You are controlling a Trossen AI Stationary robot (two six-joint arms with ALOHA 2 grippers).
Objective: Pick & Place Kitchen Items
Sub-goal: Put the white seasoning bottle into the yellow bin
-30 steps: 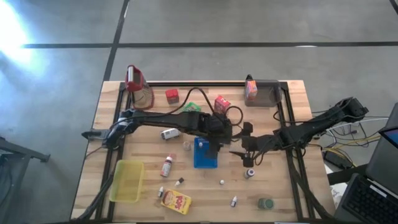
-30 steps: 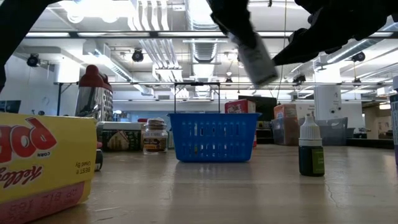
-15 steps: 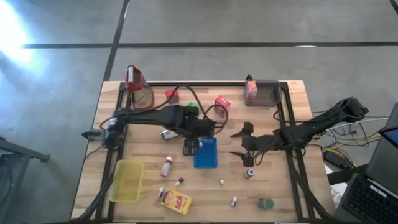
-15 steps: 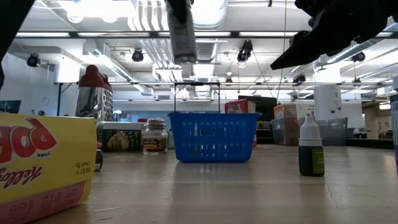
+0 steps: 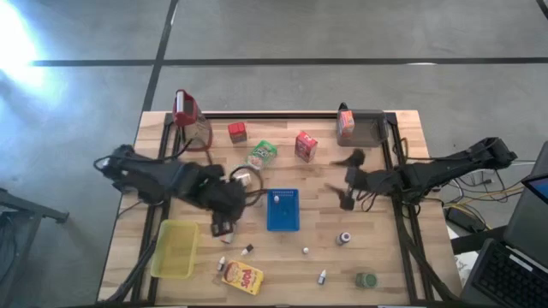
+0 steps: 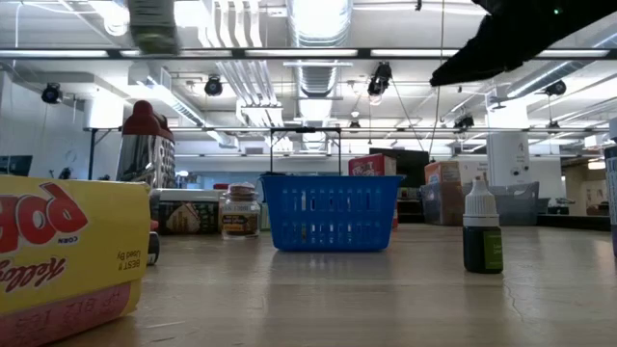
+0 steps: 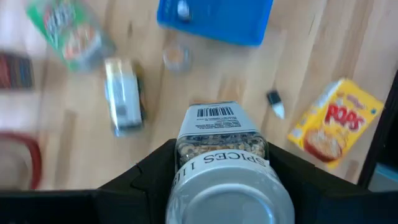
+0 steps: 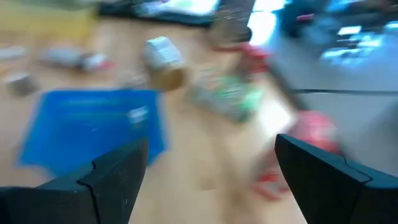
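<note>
We see the left gripper [image 5: 224, 224] over the table's left-centre, between the yellow tray [image 5: 175, 249] and the blue basket [image 5: 283, 210]. In the left wrist view its fingers [image 7: 155, 171] are clamped approx. half-open on either side of a spice jar [image 7: 222, 163]: clear glass body, barcode label, silver cap facing the cam. The jar is held off the table; below it lie the wood top, a silver tin [image 7: 123, 104] on its side and a small dropper bottle [image 7: 276, 106].

The right gripper [image 5: 350, 180] hangs over the table right of the basket, jaws spread wide, nothing between them; the right wrist view confirms an empty gap betw. the two dark fingers [image 8: 115, 177].

Other kitchen items, high view:
- yellow cereal box [image 5: 242, 277], near front edge;
- green packet [image 5: 261, 154] and red carton [image 5: 306, 145], behind the basket;
- small red box [image 5: 237, 132], near the box grater w/ red handle [image 5: 190, 119];
- orange carton [image 5: 346, 123], at the grey bin [image 5: 371, 128];
- round green tin [image 5: 366, 280], front right;
- tiny white-capped bottles [image 5: 323, 276], front centre.

One small white item lies inside the basket; we cannot tell what it is.
</note>
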